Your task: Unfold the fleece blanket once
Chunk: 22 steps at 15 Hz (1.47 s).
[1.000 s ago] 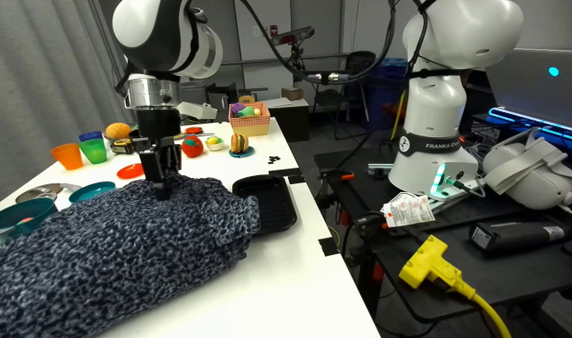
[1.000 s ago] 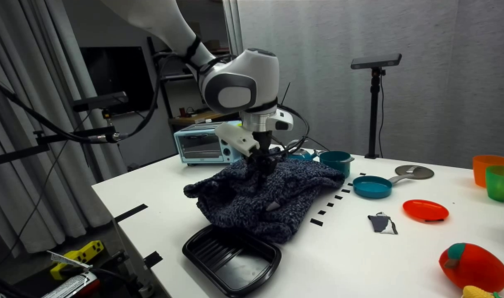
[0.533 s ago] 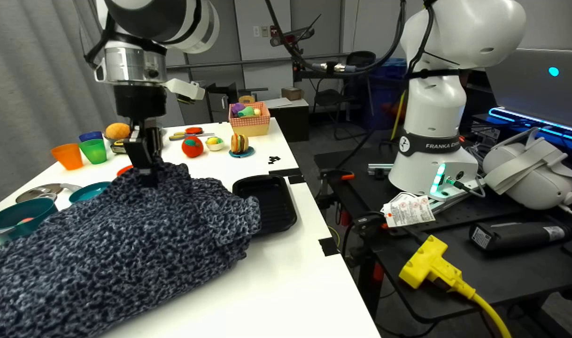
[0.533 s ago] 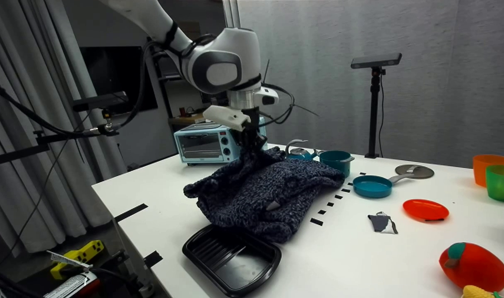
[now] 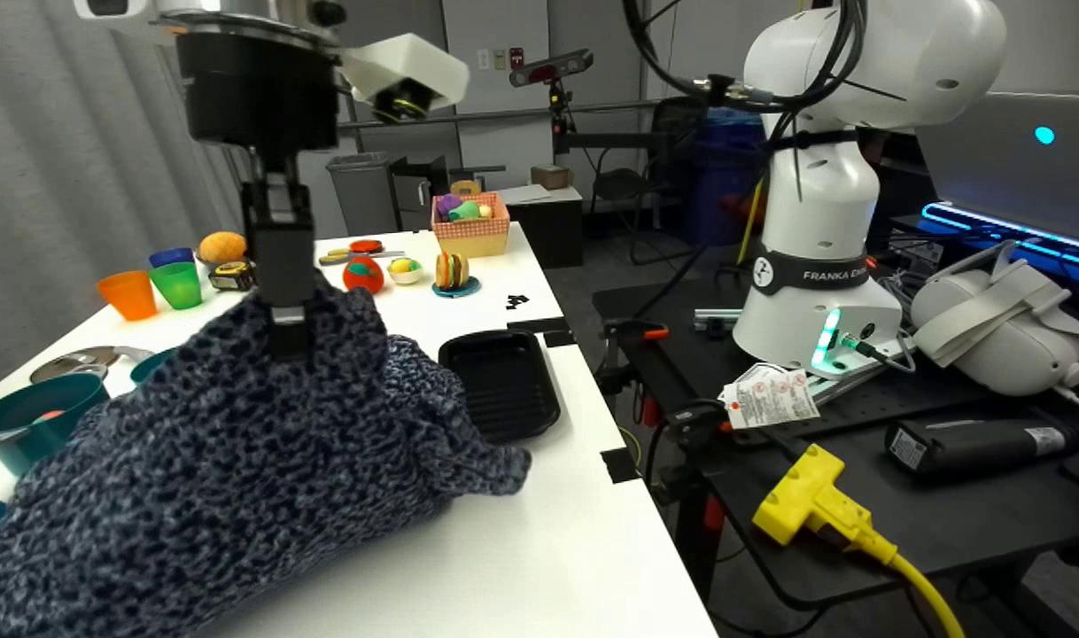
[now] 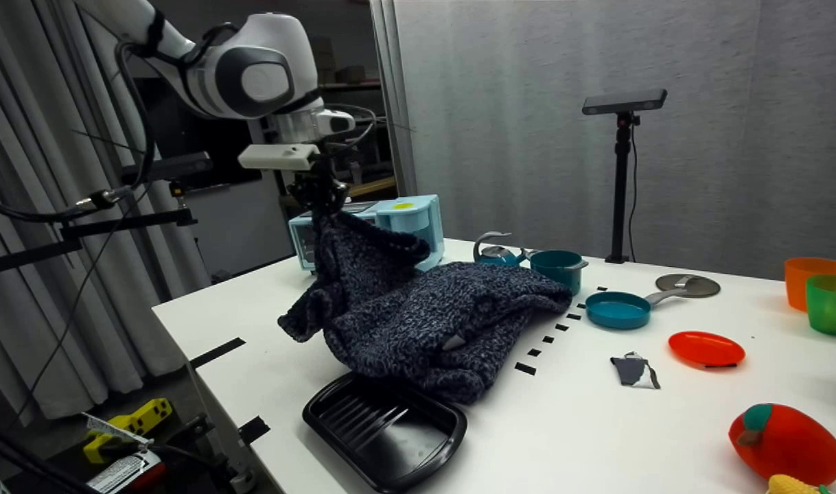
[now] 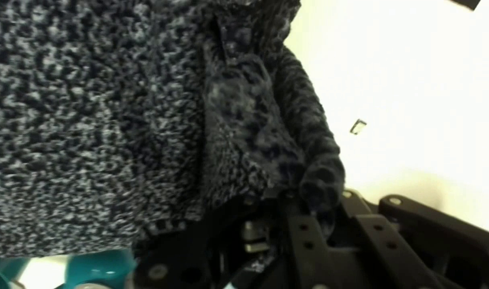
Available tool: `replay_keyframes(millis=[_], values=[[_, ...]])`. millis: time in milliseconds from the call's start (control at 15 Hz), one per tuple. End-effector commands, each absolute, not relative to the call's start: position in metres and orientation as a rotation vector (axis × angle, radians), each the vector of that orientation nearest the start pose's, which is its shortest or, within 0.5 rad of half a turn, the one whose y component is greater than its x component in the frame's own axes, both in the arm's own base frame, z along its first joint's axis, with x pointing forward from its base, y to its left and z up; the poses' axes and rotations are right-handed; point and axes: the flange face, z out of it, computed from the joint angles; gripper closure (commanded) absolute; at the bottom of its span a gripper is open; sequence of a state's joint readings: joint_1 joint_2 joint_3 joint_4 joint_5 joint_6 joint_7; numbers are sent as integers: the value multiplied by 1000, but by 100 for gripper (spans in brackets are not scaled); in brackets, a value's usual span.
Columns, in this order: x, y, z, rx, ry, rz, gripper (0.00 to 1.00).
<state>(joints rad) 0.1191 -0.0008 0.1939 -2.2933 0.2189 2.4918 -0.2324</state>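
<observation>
The fleece blanket, dark navy with pale grey speckle, lies bunched on the white table in both exterior views (image 5: 238, 496) (image 6: 432, 329). It fills the left of the wrist view (image 7: 88, 120). My gripper (image 6: 325, 209) is shut on a fold of it and holds that part raised, so the cloth hangs in a peak below the fingers. In an exterior view the gripper (image 5: 291, 341) covers the pinched fold. In the wrist view a roll of cloth runs between the fingers (image 7: 320, 204). The rest of the blanket rests on the table, partly folded over itself.
A black tray (image 5: 508, 390) touches or nearly touches the blanket's edge. A toaster oven (image 6: 411, 226) stands behind the raised cloth. A teal pot (image 6: 559, 267), teal pan (image 6: 617, 310) and red plate (image 6: 706, 348) stand beyond the blanket. Table edge (image 5: 628, 496) is near.
My gripper has risen and moved toward the toaster oven's side of the table, pulling the pinched fold up with it. A blanket corner has shifted and now hangs out past its earlier place.
</observation>
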Motion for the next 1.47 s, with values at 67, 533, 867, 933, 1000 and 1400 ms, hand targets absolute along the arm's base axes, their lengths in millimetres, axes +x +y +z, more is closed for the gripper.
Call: replay_keyframes(millis=[67, 533, 867, 933, 1000, 1400], values=[[434, 219, 361, -2912, -852, -222, 98], [402, 241, 329, -2918, -1181, -126, 28], [420, 231, 338, -2932, -1190, -178, 0], [425, 227, 341, -2936, -1178, -192, 0], [431, 223, 344, -2942, -1165, -208, 0], [478, 172, 368, -2981, -1012, -318, 0]])
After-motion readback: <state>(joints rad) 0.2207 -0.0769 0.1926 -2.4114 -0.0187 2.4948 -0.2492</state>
